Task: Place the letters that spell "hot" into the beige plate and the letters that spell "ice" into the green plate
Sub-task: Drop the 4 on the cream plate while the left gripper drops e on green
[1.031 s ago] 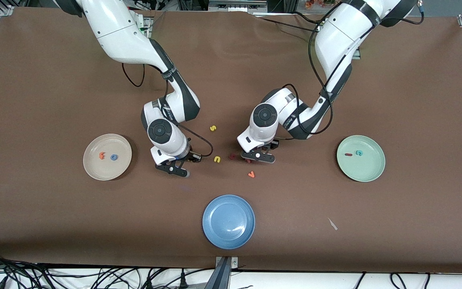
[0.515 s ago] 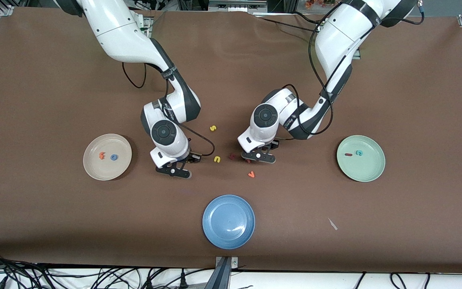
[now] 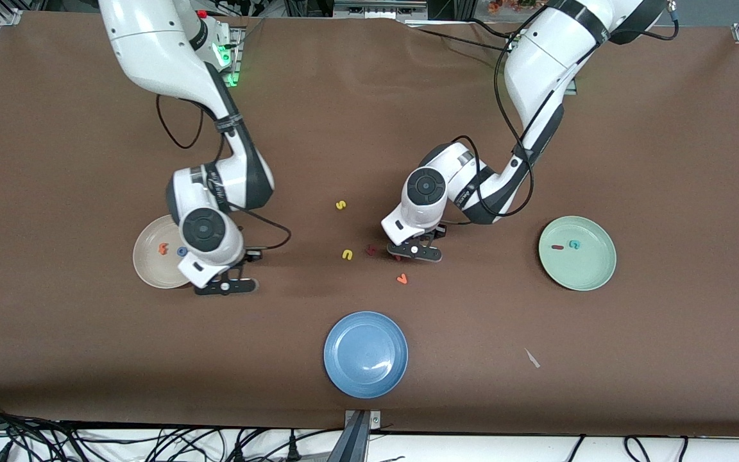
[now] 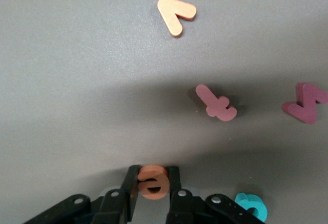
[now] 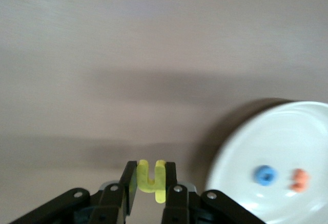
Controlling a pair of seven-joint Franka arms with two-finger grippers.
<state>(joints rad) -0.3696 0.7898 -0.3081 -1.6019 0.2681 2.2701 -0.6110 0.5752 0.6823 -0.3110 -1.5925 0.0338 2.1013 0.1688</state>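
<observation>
- Right gripper (image 5: 151, 185) is clamped on the yellow "h" (image 5: 152, 179), hanging just beside the beige plate (image 3: 151, 273), at the rim toward the table's middle.
- The plate already carries the blue "o" (image 5: 265, 175) and an orange letter.
- Left gripper (image 4: 152, 193), well apart from that plate, pinches the orange "e" (image 4: 152, 181) on the table.

One beige plate (image 3: 151, 264), one green plate (image 3: 584, 269), one blue plate (image 3: 365, 354), twelve foam letters (image 3: 340, 205) and two arms (image 3: 539, 61).
</observation>
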